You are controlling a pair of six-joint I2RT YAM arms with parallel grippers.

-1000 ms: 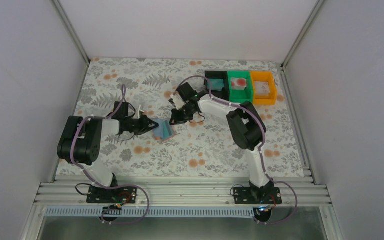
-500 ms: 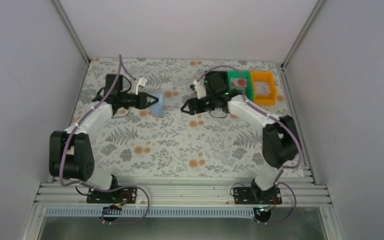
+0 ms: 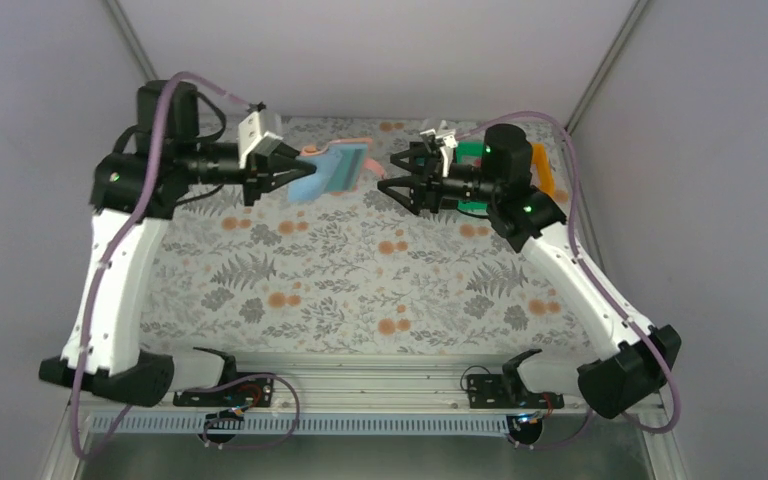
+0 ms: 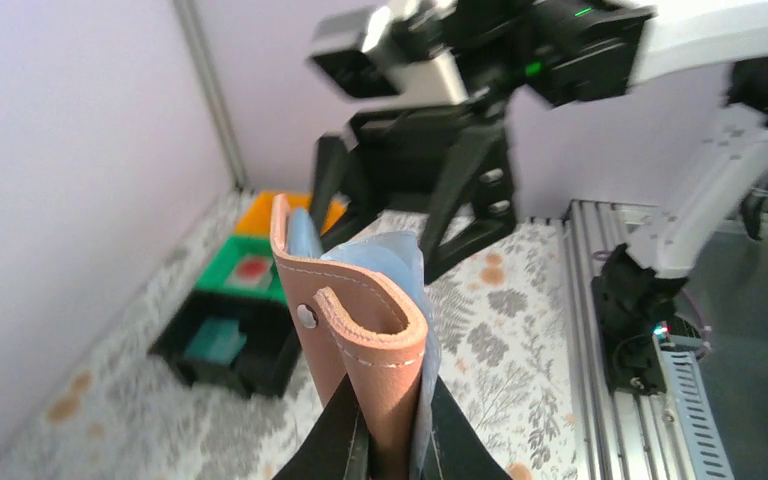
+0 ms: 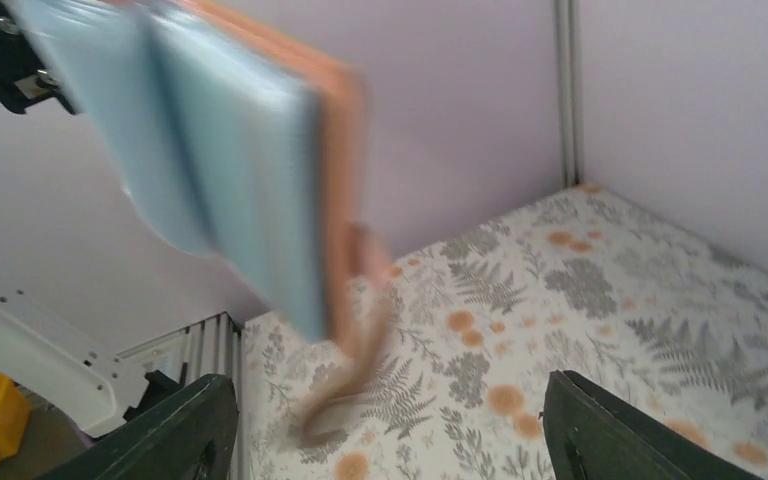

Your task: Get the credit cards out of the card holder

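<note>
Matt salmon leather, that was how the holder (image 4: 375,340) looked: soft, pale stitching along the edge, one small shiny metal stud (image 4: 307,317). Its blue lining (image 5: 230,170) came across smooth, with a faint sheen. The left fingers (image 4: 332,440) were matt black plastic. Down on the table (image 3: 360,290), a flat printed floral cover showed no gloss at all. The bins, black (image 4: 260,375), green (image 4: 218,258) and orange (image 4: 258,212), were hard plastic, slightly shiny. The arm shells (image 3: 120,260) were glossy white plastic, the rail (image 3: 360,385) ribbed bare metal, the cables (image 3: 205,82) sleeved in woven purple.
</note>
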